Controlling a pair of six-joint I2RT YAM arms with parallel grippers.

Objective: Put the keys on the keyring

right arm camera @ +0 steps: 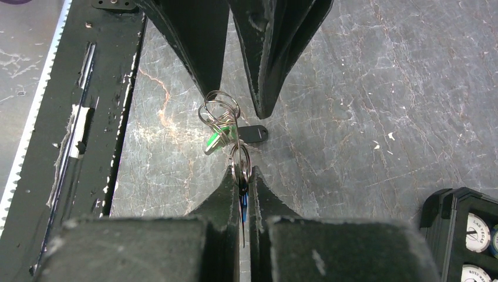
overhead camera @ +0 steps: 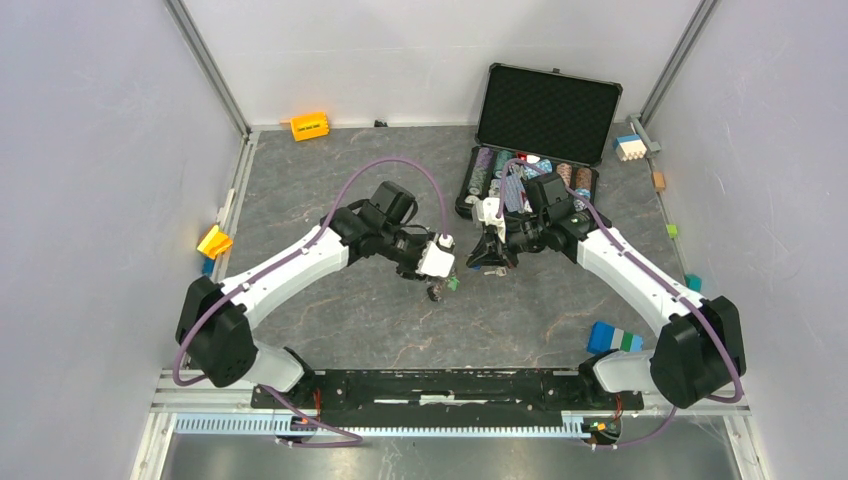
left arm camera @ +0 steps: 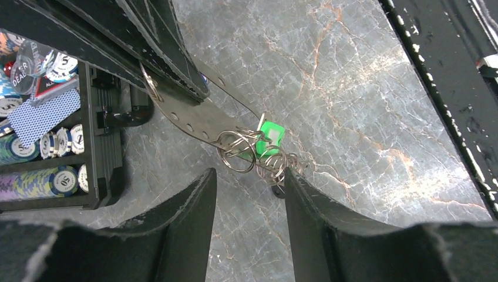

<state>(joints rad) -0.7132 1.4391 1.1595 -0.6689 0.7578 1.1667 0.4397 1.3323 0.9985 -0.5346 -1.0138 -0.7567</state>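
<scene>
Two grippers meet over the middle of the table (left arm camera: 352, 88), and the task looks partway through rather than finished. The right gripper (right arm camera: 241, 173) is clamped on the keyring (left arm camera: 199, 120), pinching the flat silver loop so that its far end points at the other arm. At that end sit a bunch of small wire rings (right arm camera: 220, 108), the green tag (left arm camera: 272, 132) and the dark fob (right arm camera: 253, 134). Whether these hang free or brush the table I cannot tell.

The left gripper (left arm camera: 249, 173) has its fingers apart, straddling the wire rings without pinching them. I cannot pick out the keys in that tangle, nor lying loose on the table, so whether any is threaded stays unclear. I judge the threading is what remains.

Behind the right arm the black case (overhead camera: 545, 105) stands open with its lid up. Its tray holds rows of poker chips (left arm camera: 38, 182), blue-backed cards (left arm camera: 47, 114) and a clear dealer button (left arm camera: 28, 59).
</scene>
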